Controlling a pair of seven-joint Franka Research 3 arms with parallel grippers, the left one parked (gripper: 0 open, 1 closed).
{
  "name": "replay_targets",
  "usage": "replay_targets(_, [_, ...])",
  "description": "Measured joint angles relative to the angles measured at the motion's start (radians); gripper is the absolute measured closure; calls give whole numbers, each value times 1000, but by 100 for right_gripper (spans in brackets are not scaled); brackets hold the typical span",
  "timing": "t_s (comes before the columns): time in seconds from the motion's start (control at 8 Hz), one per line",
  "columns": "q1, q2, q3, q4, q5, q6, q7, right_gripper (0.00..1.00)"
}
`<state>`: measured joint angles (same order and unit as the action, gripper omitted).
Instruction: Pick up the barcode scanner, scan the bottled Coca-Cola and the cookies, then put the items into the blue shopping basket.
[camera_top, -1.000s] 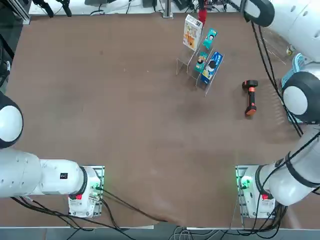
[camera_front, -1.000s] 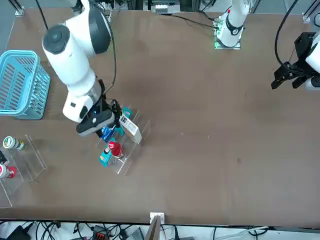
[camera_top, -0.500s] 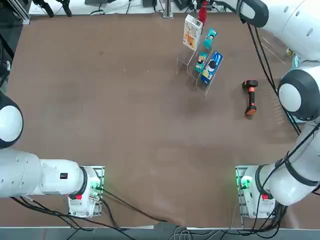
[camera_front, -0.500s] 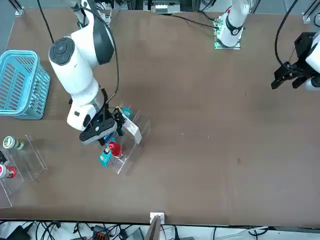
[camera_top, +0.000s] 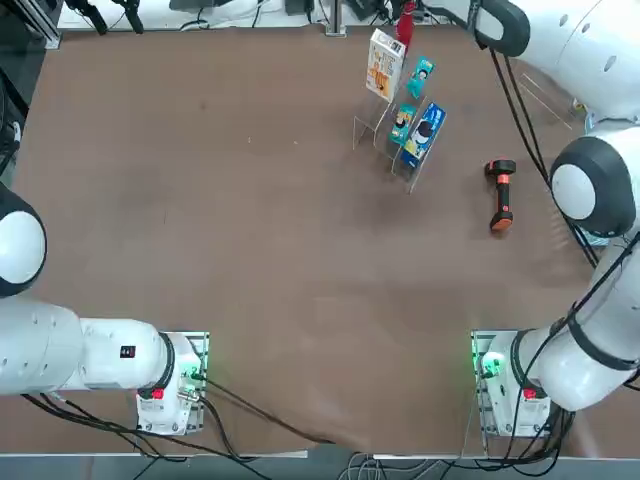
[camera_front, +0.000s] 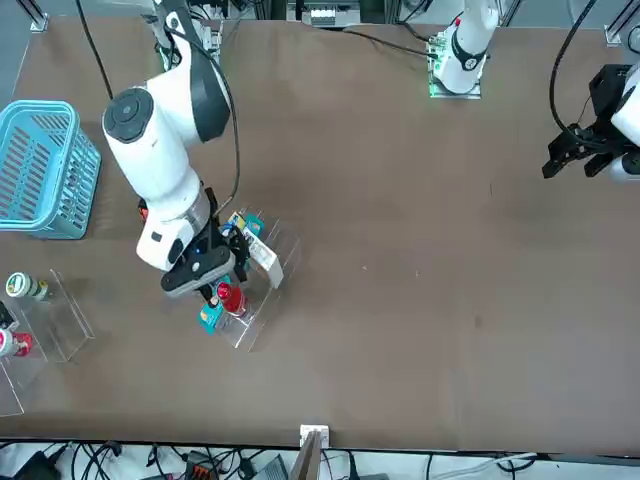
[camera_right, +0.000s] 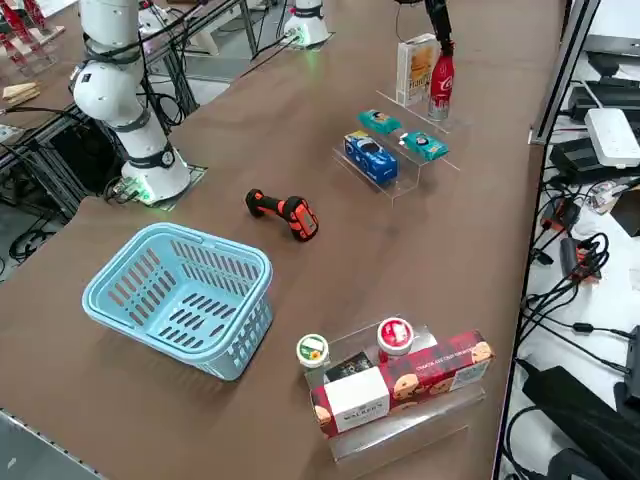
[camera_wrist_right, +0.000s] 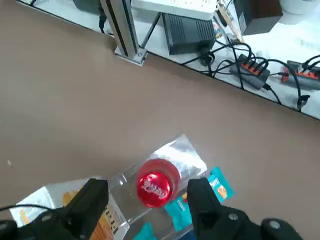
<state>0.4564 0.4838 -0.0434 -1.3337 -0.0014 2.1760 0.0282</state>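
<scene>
1. Step in hand: the right gripper (camera_wrist_right: 150, 200) is positioned over the Coke bottle (camera_wrist_right: 158, 183) on the clear rack (camera_top: 385, 130) at the far side of the table (camera_top: 250, 220). This reads as an approach to grasp the bottle, not the scanner.

2. Gripper state: the fingers (camera_wrist_right: 92, 197) stand wide apart, one on each side of the red cap, and hold nothing. No contact with the cap is evident.

3. Scanner (camera_top: 500, 195): lies flat on the table, well apart from the gripper, to the right of the rack in the top view. It appears untouched, so scanning is judged not yet done.

4. Cookies (camera_top: 385, 62): the carton stands upright on the rack, just beside the bottle.

5. Basket (camera_right: 180, 295): sits at the robot's right side of the table, with nothing seen inside.

6. Next move, as judged: lower the fingers around the bottle's neck, close, and lift straight up. The carton stands close by, so a knock is a risk.
</scene>
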Motion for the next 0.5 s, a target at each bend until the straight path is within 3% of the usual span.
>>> replay_targets(0.5, [-10, 36, -1, 41, 0, 12, -21, 14])
